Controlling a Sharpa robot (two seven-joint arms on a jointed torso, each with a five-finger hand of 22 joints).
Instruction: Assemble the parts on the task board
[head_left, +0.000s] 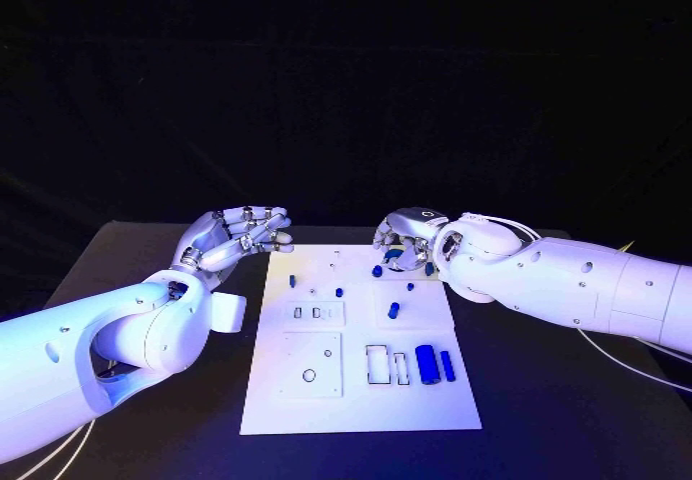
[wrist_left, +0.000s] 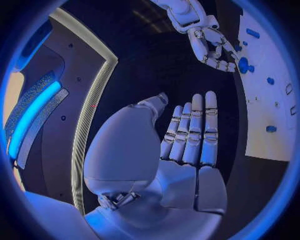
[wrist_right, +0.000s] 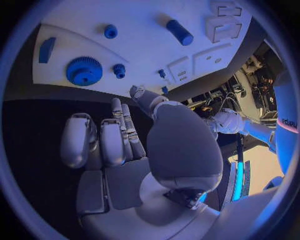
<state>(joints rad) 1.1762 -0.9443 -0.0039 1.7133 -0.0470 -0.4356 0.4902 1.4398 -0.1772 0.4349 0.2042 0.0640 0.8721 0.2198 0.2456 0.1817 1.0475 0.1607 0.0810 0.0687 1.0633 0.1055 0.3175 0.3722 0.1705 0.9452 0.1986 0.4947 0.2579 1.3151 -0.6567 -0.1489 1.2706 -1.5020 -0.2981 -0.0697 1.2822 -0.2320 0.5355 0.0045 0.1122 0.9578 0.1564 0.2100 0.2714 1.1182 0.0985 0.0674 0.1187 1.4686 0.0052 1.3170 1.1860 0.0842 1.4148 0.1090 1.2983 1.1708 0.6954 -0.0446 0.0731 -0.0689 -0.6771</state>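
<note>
White task board (head_left: 361, 400) set on black desk (head_left: 144, 260). Parts coloured blue: cylinder (head_left: 426, 363), gear (wrist_right: 84, 71). Arms seen white, left hand (head_left: 238, 238) and right hand (head_left: 407, 240) silver.

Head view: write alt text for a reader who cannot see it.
Two white robot arms reach over a white rectangular task board on a black table; the silver left hand hangs at its far left corner, and the right hand over its far edge. Small blue parts, including a blue cylinder, lie on it.

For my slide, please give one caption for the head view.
Both hands, left hand and right hand, hover empty at the far end of the task board.
</note>
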